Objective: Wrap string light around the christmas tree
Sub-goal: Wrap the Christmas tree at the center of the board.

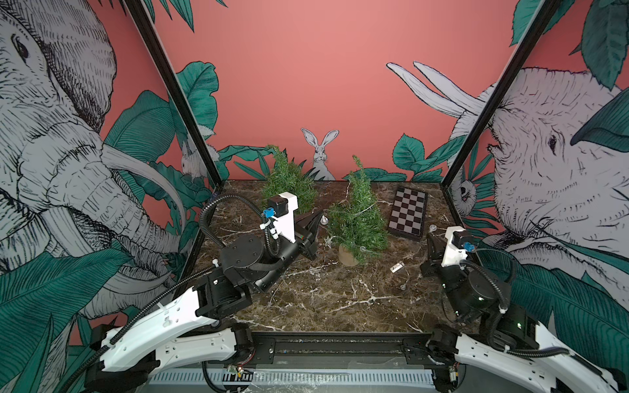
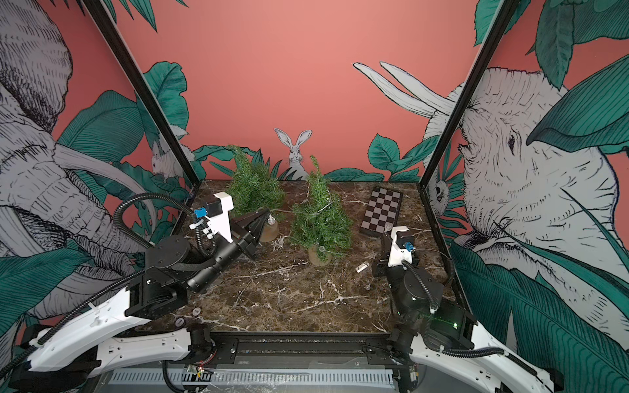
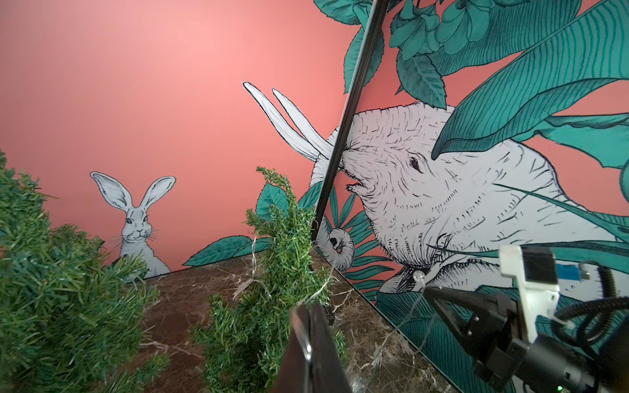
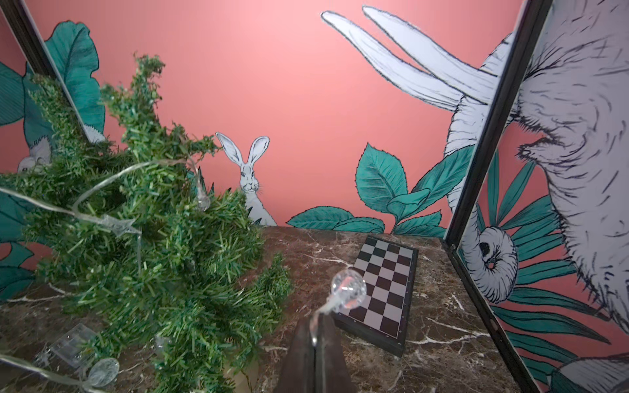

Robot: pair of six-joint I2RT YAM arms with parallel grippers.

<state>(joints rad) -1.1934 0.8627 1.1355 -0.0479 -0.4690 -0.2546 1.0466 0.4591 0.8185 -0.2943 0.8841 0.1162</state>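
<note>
Right tool [image 4: 315, 335]: clenched on the string light [image 4: 112, 177], pinching the wire just below a clear round bulb [image 4: 348, 288].
Left tool [image 2: 263, 217]: clenched on another stretch of the wire, a bulb hanging at its tip.
String light: draped across the christmas tree [image 1: 357, 217], running between both tools.
Christmas tree: upright, mid-bench [image 1: 323, 299], between the tools, just beside the left one.
Second tree [image 1: 289, 180]: behind the left tool.
Chessboard [image 1: 407, 212]: far right, beyond the right tool.
</note>
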